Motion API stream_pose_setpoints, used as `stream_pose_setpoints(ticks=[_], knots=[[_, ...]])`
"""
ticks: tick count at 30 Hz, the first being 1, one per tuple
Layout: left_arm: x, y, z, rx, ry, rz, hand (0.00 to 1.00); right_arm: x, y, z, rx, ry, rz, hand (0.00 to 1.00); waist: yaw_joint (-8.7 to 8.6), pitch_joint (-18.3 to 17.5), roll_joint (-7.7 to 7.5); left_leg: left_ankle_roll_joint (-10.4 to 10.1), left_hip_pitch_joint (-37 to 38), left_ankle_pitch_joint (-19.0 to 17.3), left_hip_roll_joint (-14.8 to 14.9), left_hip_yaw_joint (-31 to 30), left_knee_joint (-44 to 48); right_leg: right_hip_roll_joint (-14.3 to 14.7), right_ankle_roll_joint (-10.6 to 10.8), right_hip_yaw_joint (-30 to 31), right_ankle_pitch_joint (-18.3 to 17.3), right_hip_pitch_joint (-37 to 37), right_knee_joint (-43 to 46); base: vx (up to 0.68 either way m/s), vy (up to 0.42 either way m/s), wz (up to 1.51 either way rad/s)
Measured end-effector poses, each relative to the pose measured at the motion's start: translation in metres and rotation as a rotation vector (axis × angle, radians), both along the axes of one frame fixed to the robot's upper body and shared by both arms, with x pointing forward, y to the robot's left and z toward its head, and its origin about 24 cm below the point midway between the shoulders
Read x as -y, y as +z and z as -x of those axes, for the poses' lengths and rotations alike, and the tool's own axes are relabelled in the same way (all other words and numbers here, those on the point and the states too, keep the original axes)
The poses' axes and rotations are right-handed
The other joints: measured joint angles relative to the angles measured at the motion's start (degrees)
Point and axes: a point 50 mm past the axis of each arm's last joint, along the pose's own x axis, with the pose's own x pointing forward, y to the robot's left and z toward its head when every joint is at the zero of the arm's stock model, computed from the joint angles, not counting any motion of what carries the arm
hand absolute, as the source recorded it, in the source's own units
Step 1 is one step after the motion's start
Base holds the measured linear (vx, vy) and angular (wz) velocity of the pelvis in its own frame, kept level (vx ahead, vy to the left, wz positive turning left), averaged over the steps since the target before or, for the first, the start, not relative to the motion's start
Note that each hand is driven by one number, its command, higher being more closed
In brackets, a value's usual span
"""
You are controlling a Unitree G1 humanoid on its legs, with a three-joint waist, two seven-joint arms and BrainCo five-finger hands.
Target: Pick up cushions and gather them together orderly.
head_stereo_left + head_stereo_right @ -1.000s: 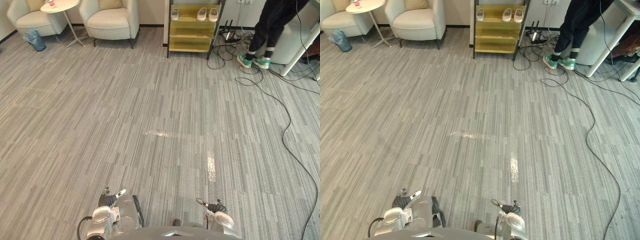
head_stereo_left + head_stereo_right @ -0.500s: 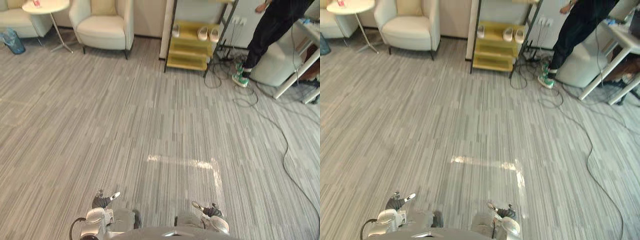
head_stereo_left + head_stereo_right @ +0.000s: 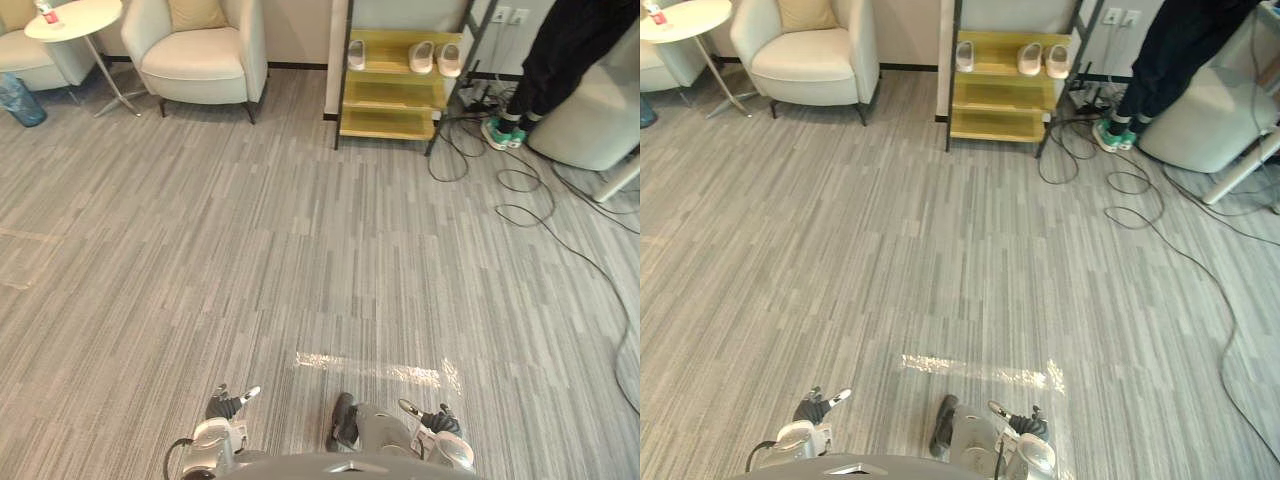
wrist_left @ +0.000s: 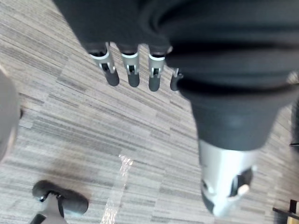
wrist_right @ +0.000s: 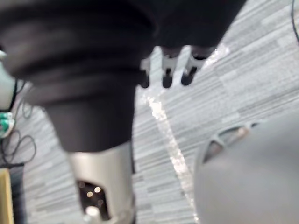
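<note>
A grey striped floor (image 3: pixel 300 250) runs to the far wall. There a cream armchair (image 3: pixel 195 65) stands beside a small round table (image 3: pixel 75 18). A tan cushion (image 3: pixel 195 13) leans upright against the armchair's back, well apart from both hands. To the right of the armchair is a yellow shelf (image 3: pixel 400 95) with pale slippers (image 3: pixel 422 55) on its top board. Beyond it a person (image 3: pixel 570 50) in dark trousers stands among loose cables (image 3: pixel 520 190).

The left robot hand (image 3: pixel 226 404) hangs low over the floor, its fingers (image 4: pixel 132 70) straight and spread, holding nothing. The right robot hand (image 3: pixel 438 420) hangs likewise, its fingers (image 5: pixel 167 74) relaxed and empty.
</note>
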Motion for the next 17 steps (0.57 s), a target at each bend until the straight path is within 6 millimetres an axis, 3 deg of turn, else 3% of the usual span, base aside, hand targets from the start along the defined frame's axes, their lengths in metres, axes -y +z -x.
stream_pose_setpoints(ticks=[2,4,8,9,10,13,17], knots=[[0.0,0.001,-0.004,0.013,-0.007,0.006,0.0,0.0,-0.002,0.003,-0.016,0.004,-0.002,0.0,0.3,0.03,0.02,-0.63,-5.71,1.22,3.33,0.1,14.09,1.09,0.12,-0.99,-0.64,4.2,-2.79,0.21,-0.101,0.42],[-0.001,0.003,-0.005,0.023,-0.007,0.003,0.0,0.0,-0.004,0.007,-0.037,0.002,-0.005,0.0,1.36,0.27,-0.45,0.67,-8.66,0.22,5.2,2.51,19.27,2.14,0.23,-1.27,-0.59,8.09,-5.5,0.16,-0.045,0.03],[0.0,0.002,-0.004,0.021,-0.021,0.0,0.0,0.002,-0.007,0.009,-0.069,-0.005,-0.006,0.0,1.55,-0.17,0.04,1.21,-13.09,-1.9,3.6,2.43,7.2,2.07,2.05,-0.11,0.52,10.75,-8.99,0.1,0.065,-0.13],[0.0,0.002,-0.004,0.02,-0.022,-0.001,0.0,0.003,-0.008,0.01,-0.076,-0.008,-0.006,0.0,1.7,-0.21,0.11,1.26,-13.56,-1.02,2.65,0.85,2.0,2.01,2.64,0.41,0.9,10.64,-9.19,0.11,0.221,-0.38],[-0.006,0.001,-0.003,0.009,-0.031,-0.019,0.0,0.002,-0.011,0.016,-0.111,-0.025,-0.022,0.0,1.96,-1.14,-0.96,2.15,-11.68,2.8,-0.32,-0.1,-5.92,1.71,4.83,3.07,2.28,10.95,-11.46,0.12,0.177,-0.26],[-0.015,-0.001,0.001,-0.013,-0.036,-0.042,0.0,-0.002,-0.014,0.022,-0.127,-0.071,-0.038,0.0,1.94,-1.29,-1.96,3.2,-9.37,3.84,-1.76,0.98,-8.67,1.59,5.55,4.1,5.46,13.55,-16.42,0.11,0.148,-0.14],[-0.023,-0.006,0.014,-0.061,-0.023,-0.056,0.0,-0.001,-0.015,0.027,-0.138,-0.1,-0.045,0.0,2.01,-1.33,-1.98,3.49,-6.41,3.98,-3.96,1.09,-10.8,0.67,6.67,6.46,7.04,16.22,-19.33,0.06,0.132,-0.11]])
